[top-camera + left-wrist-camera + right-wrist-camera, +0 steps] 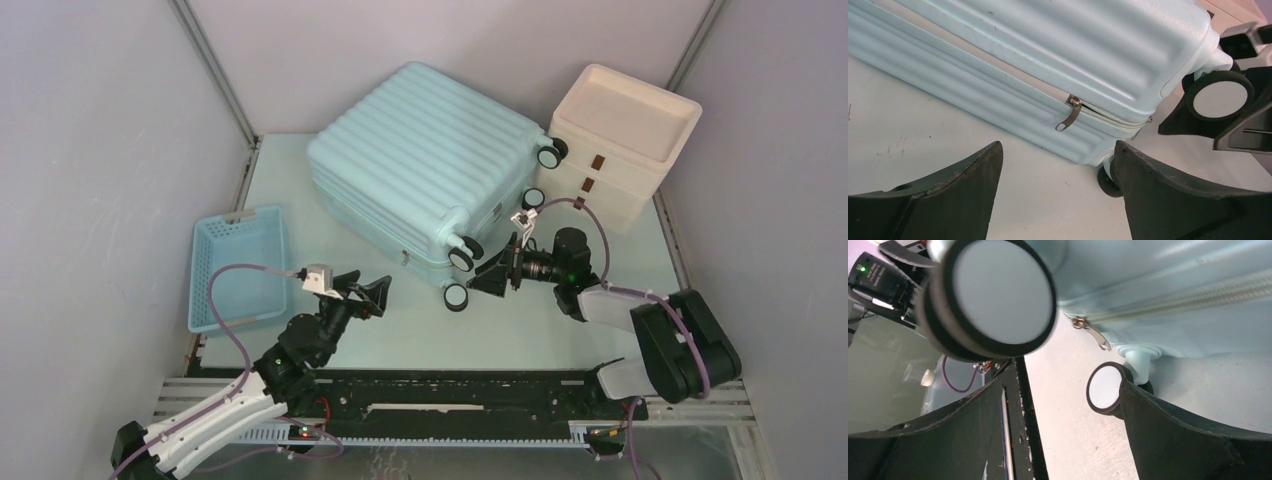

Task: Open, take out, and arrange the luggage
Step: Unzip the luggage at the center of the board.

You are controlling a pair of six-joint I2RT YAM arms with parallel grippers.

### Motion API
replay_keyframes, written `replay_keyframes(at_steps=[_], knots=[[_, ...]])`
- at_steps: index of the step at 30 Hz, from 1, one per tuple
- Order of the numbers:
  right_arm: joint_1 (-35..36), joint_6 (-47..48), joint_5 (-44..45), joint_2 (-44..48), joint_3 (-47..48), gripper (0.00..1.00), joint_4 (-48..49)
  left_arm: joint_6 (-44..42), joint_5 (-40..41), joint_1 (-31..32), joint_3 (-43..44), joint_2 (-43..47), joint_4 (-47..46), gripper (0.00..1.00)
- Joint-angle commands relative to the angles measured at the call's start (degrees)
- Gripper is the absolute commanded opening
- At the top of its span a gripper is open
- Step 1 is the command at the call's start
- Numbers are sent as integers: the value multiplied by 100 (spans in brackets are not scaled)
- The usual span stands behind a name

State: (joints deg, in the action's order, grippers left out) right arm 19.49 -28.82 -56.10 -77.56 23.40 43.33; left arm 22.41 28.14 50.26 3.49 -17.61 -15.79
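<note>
The luggage point(425, 165), a pale mint-blue ribbed hard-shell suitcase, lies flat and shut on the table with its wheels toward the right front. My left gripper point(372, 292) stands open a short way from its front edge, facing the zip. In the left wrist view a metal zip pull point(1070, 114) hangs on the luggage point(1048, 45) above my open left gripper point(1058, 150). My right gripper point(497, 270) is open beside the wheels. In the right wrist view my right gripper point(1063, 385) holds nothing; a wheel point(993, 295) looms close, a second wheel point(1105, 387) sits by one finger, and another zip pull point(1091, 332) hangs nearby.
A small blue slatted basket point(238, 268) stands at the left of the table. A cream-white box point(620, 140) with brown tabs stands at the back right, close against the suitcase's wheels. Grey walls close in on three sides.
</note>
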Motion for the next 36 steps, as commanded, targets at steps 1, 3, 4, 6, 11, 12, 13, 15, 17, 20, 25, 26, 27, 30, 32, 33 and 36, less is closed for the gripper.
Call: replay_keyframes(at_steps=[1, 3, 4, 6, 11, 12, 13, 15, 17, 20, 25, 26, 27, 30, 32, 33, 36], knots=[[-103, -618, -97, -653, -63, 96, 1061, -89, 187, 28, -130, 47, -334, 87], [-161, -1045, -156, -972, -63, 93, 1553, -59, 198, 33, -154, 58, -363, 87], [-179, -1276, -199, -1145, -56, 91, 1850, -54, 215, 29, -165, 51, -370, 87], [-173, -1554, -306, -1408, -23, 88, 2277, -46, 227, 31, -156, 20, -376, 87], [11, -1807, -328, -1725, 136, 83, 2630, -45, 227, 28, -107, -114, -376, 87], [29, -1904, -320, -1807, 171, 82, 2735, -45, 235, 28, -97, -146, -373, 87], [45, -2035, -299, -1889, 208, 80, 2861, -45, 236, 32, -86, -173, -375, 87], [49, -2263, -248, -2079, 257, 77, 3211, -50, 236, 29, -77, -205, -376, 87], [62, -2347, -202, -2244, 305, 76, 3335, -52, 249, 32, -76, -216, -380, 87], [103, -2415, -177, -2514, 401, 74, 3589, -35, 260, 28, -77, -209, -359, 87], [170, -2493, -124, -2836, 637, 73, 3860, -31, 269, 28, -86, -150, -305, 87], [181, -2520, -126, -2876, 670, 72, 3930, -27, 275, 28, -85, -131, -288, 87], [216, -2549, -129, -2919, 694, 72, 4001, -27, 279, 30, -89, -118, -268, 87], [296, -2606, -169, -3026, 743, 72, 4115, -31, 297, 30, -85, -86, -225, 87], [321, -2616, -208, -3074, 760, 71, 4127, -34, 304, 28, -85, -88, -207, 87], [338, -2620, -245, -3092, 775, 69, 4143, -35, 305, 30, -85, -92, -199, 87], [406, -2600, -354, -3073, 797, 65, 4167, -29, 306, 28, -78, -99, -196, 87]])
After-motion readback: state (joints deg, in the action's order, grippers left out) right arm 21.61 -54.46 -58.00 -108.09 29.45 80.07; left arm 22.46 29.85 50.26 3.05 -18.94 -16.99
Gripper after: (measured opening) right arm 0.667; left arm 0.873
